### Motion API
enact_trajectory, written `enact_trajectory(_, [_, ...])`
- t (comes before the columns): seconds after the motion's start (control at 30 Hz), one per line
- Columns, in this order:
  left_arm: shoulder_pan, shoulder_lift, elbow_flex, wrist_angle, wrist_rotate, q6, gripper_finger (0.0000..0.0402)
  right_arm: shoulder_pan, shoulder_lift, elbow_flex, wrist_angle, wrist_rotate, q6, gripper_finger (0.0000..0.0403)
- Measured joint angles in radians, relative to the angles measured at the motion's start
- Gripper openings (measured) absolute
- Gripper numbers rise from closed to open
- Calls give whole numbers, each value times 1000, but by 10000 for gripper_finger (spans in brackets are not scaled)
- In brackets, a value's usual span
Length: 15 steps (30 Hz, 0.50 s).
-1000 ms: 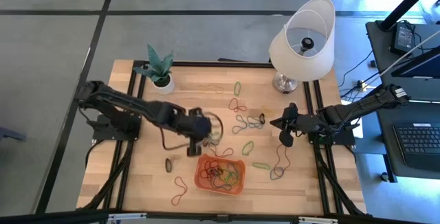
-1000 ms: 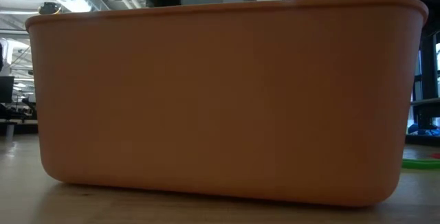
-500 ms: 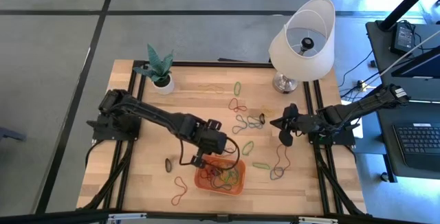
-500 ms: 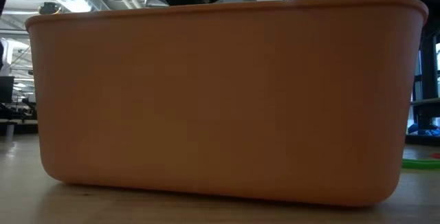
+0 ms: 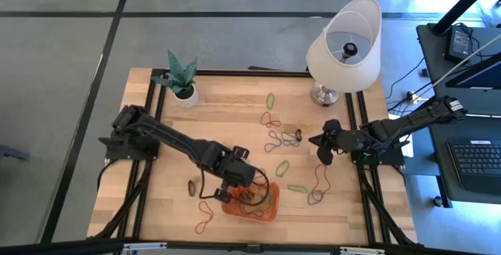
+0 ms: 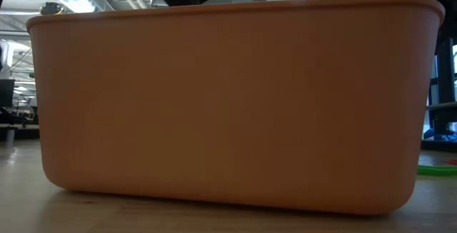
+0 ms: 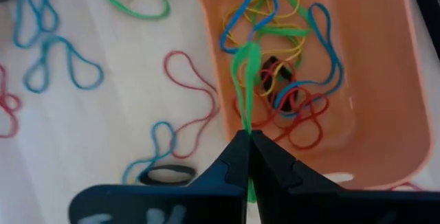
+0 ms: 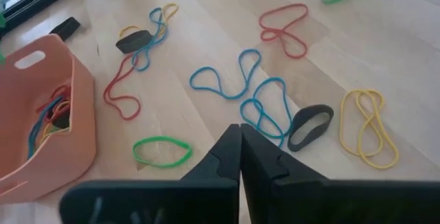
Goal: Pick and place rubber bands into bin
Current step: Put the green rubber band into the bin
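Observation:
The orange bin (image 5: 270, 208) stands near the table's front edge, with several coloured rubber bands (image 7: 289, 80) inside it. It fills the low view (image 6: 228, 104). My left gripper (image 5: 244, 189) hangs over the bin's left part, pointing steeply down, shut on a green rubber band (image 7: 246, 73). More rubber bands (image 5: 275, 139) lie loose on the wood between the bin and the lamp. My right gripper (image 5: 325, 152) is shut and holds nothing. It hovers by the table's right side, over a blue band (image 8: 237, 80) and a black one (image 8: 311, 126). My left gripper pinches the green band's upper end (image 7: 245, 129) between its two fingertips, coming from above and pointing steeply down. The band is drawn out into a narrow loop that hangs below the fingers into the bin. Whether its lower end (image 7: 253, 45) rests on the pile, I cannot tell.
A white-shaded lamp (image 5: 344, 42) stands at the far right and a potted plant (image 5: 182, 83) at the far left. A red band (image 5: 205, 216) and a dark one (image 5: 192, 186) lie left of the bin. A green band (image 8: 161, 152) lies beside the bin's right wall.
My left gripper has carried the green band from beyond the bin's far-left corner toward the table's near edge and a little right, ending over the bin. It sank a little and rolled at the wrist. It stayed shut. My right gripper has rolled slightly in place.

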Motion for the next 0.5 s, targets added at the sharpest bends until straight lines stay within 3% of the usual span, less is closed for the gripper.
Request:
enact_trajectory(0.33, [-57,140,3,56,89,-170,3,0,0,0,-13,0,-1,7])
enact_trajectory(0.5, [-66,248,85,81,107,-235,3,0,0,0,-53,-25,-7,7])
